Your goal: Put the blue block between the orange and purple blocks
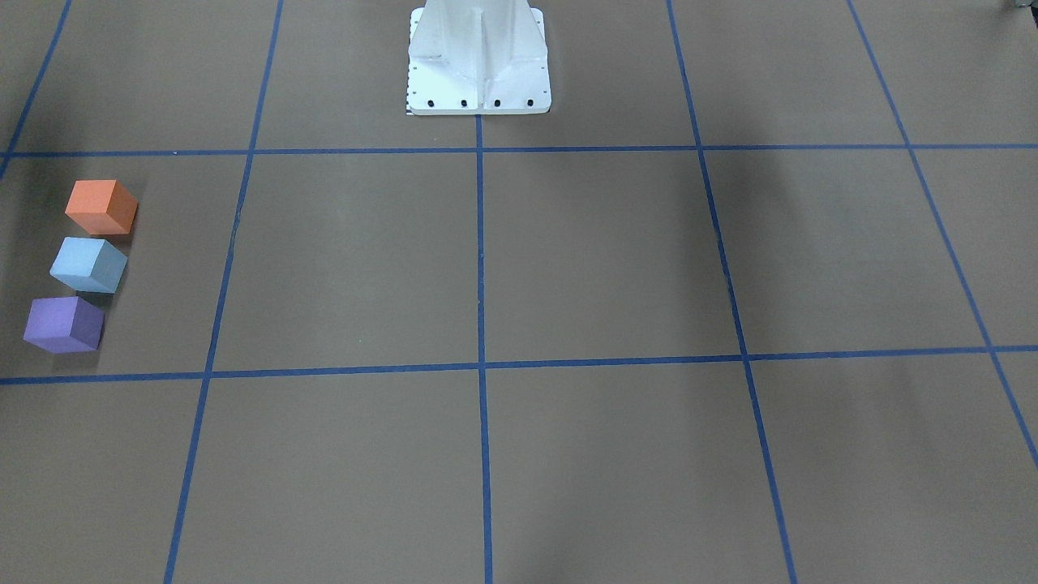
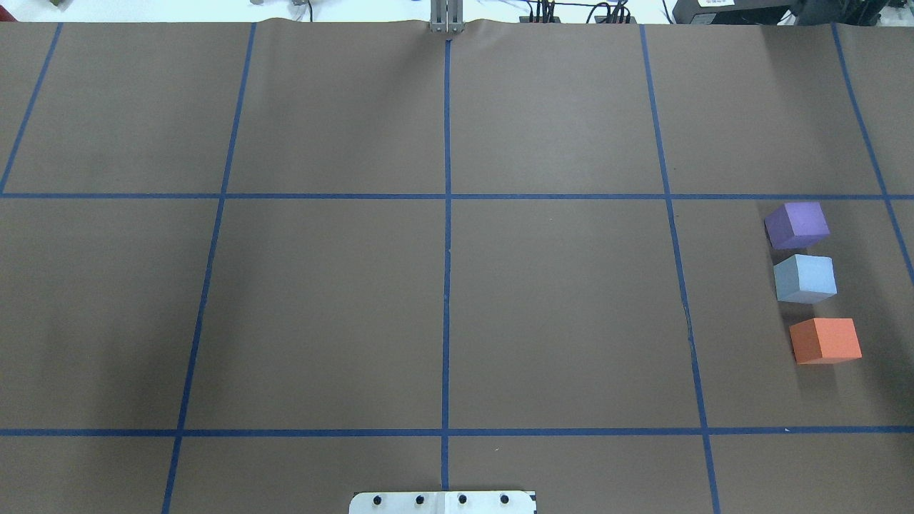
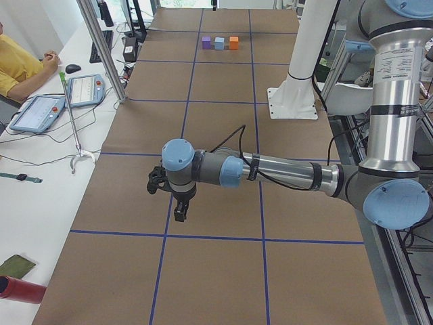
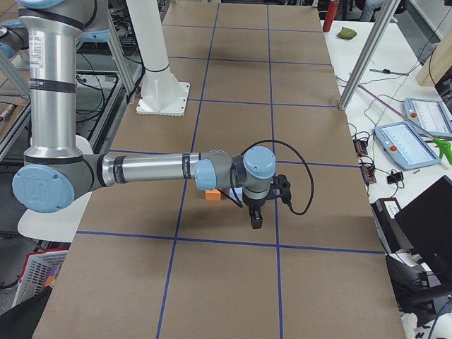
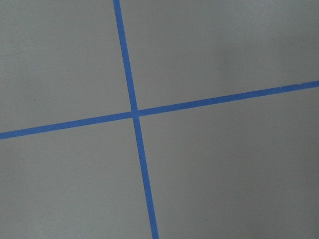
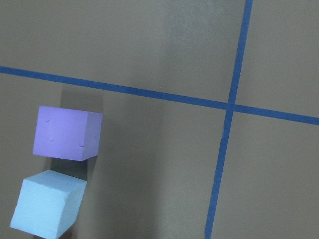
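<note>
Tool state I cannot tell, for my right tool (image 4: pixel 255 219) or my left tool (image 3: pixel 178 214): only the side views show them. The blue block (image 2: pixel 805 278) rests on the worktop (image 2: pixel 321 314), with the purple block (image 2: pixel 797 225) just beside it on one side and the orange block (image 2: pixel 825 340) on the other, so the task looks done. My right tool hangs near the blue block without touching it, and my left tool is well apart from it. The blocks are matte, foam-like cubes. The worktop is brown paper with blue tape (image 2: pixel 448 285).
</note>
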`<state>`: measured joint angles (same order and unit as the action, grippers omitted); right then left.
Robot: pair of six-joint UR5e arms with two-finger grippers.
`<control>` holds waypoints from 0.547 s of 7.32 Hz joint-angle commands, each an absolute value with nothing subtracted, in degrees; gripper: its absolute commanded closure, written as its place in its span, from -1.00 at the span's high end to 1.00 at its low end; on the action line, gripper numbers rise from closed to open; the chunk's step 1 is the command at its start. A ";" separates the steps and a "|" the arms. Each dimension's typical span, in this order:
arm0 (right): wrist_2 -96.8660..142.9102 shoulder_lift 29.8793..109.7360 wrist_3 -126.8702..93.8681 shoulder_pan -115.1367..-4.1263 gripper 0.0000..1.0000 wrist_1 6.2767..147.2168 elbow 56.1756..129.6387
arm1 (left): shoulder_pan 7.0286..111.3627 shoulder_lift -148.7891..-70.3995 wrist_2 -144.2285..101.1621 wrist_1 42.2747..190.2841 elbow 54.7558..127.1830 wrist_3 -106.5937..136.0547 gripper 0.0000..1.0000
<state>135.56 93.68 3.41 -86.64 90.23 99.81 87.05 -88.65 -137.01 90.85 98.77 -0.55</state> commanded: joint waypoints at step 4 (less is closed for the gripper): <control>133.51 93.95 5.98 -90.52 1.00 105.34 108.43 | 87.89 -82.97 -135.96 91.14 104.14 1.41 1.00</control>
